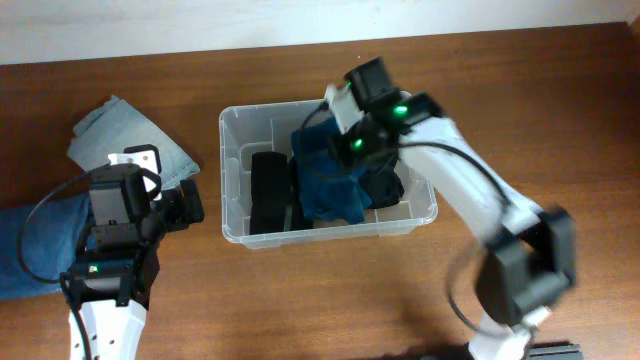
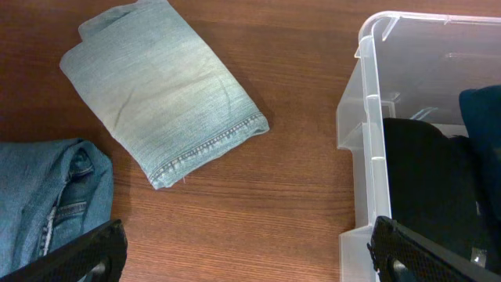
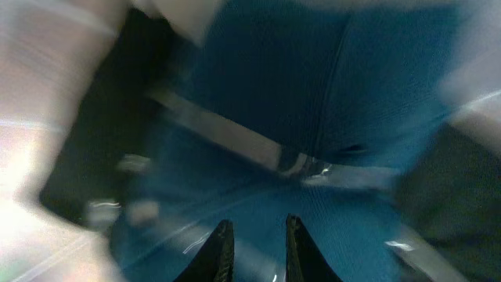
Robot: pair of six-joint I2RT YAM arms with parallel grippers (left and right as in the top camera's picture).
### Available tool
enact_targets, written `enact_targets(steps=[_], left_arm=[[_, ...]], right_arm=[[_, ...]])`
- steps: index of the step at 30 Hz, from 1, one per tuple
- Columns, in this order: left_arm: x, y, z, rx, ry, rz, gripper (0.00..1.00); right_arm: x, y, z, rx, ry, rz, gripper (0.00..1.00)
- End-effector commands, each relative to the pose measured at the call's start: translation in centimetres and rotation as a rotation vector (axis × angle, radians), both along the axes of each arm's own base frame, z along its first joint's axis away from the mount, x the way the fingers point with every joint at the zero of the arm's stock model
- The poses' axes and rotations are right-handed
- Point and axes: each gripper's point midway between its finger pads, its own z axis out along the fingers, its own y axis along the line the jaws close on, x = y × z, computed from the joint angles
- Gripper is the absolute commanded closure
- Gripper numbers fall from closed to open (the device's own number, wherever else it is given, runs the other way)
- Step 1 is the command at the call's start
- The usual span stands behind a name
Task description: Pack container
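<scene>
Left fingers gape over tabletop just beside the container rim.

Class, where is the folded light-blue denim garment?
Overhead view: the garment lies on the table, left of the clear plastic container, above the darker blue jeans.

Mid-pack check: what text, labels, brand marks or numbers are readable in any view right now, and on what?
None readable in any view.
Container: clear walls, no legible print showing.
White patch on the left arm: too small to read.
Folded denim: stitching only, no tag visible.
Blue garment in the right wrist view: motion-blurred, nothing legible.
</scene>
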Motion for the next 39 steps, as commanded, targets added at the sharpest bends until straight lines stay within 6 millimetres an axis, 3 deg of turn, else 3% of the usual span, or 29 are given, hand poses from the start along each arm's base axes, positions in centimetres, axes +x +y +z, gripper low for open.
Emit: enact_targets(steps=[1, 4, 7, 8, 12, 13, 14, 15, 16, 17, 20, 23, 29, 32, 35, 39], left_arm=[[0.3, 0.2, 0.8, 0.006, -0.020, 0.011, 0.01], [0.3, 0.2, 0.8, 0.006, -0.020, 0.011, 0.01], [0.3, 0.2, 0.8, 0.007, -0.021, 0.011, 0.01], [0.3, 0.2, 0.8, 0.007, -0.021, 0.011, 0.01], [0.3, 0.2, 0.9, 0.007, -0.021, 0.011, 0.01], [0.3, 0.2, 0.9, 0.007, -0.021, 0.011, 0.01], [0.3, 0.2, 0.9, 0.007, -0.021, 0.011, 0.01], [0.3, 0.2, 0.9, 0.007, -0.021, 0.011, 0.01], [0.3, 0.2, 0.9, 0.007, -0.021, 0.011, 0.01], [0.3, 0.2, 0.8, 0.006, -0.021, 0.011, 0.01], [0.2, 0.3, 0.8, 0.021, -0.015, 0.010, 0.01], [0.0, 2.4, 0.9, 0.041, -0.017, 0.097, 0.01], [-2.2, 10.1, 1.9, -0.064, -0.038, 0.393, 0.01], [-4.8, 14.3, 1.7, -0.177, -0.054, 0.595, 0.01], [-7.7, 17.7, 0.1, -0.263, -0.024, 0.791, 0.01], [-10.0, 21.2, -2.5, -0.329, 0.032, 0.950, 0.01]], right_arm=[[-2.6, 0.9, -7.3, -0.031, 0.188, 0.081, 0.84], [-3.6, 1.2, -9.2, -0.020, 0.262, 0.087, 0.88], [-3.1, 1.2, -7.2, -0.019, 0.231, 0.085, 0.88], [-2.7, 1.1, -5.9, -0.023, 0.208, 0.084, 0.88], [0.0, 0.2, 4.4, -0.046, -0.030, 0.051, 0.85], [0.4, 0.0, 6.8, -0.044, -0.086, 0.041, 0.80], [0.8, -0.7, 11.7, -0.024, -0.203, 0.018, 0.59], [0.9, -1.1, 13.7, -0.012, -0.249, 0.007, 0.30], [0.8, -1.6, 15.9, 0.006, -0.299, -0.006, 0.11], [0.6, -2.3, 17.6, 0.020, -0.336, -0.021, 0.04], [-0.1, -5.1, 20.6, 0.033, -0.392, -0.078, 0.01], [-0.5, -8.9, 20.8, 0.006, -0.362, -0.158, 0.01], [-1.3, -15.0, 17.9, -0.058, -0.215, -0.299, 0.01], [-1.4, -16.4, 16.9, -0.068, -0.185, -0.332, 0.01], [-1.6, -16.6, 16.4, -0.071, -0.166, -0.337, 0.01], [-2.3, -16.5, 16.1, -0.075, -0.138, -0.329, 0.01]])
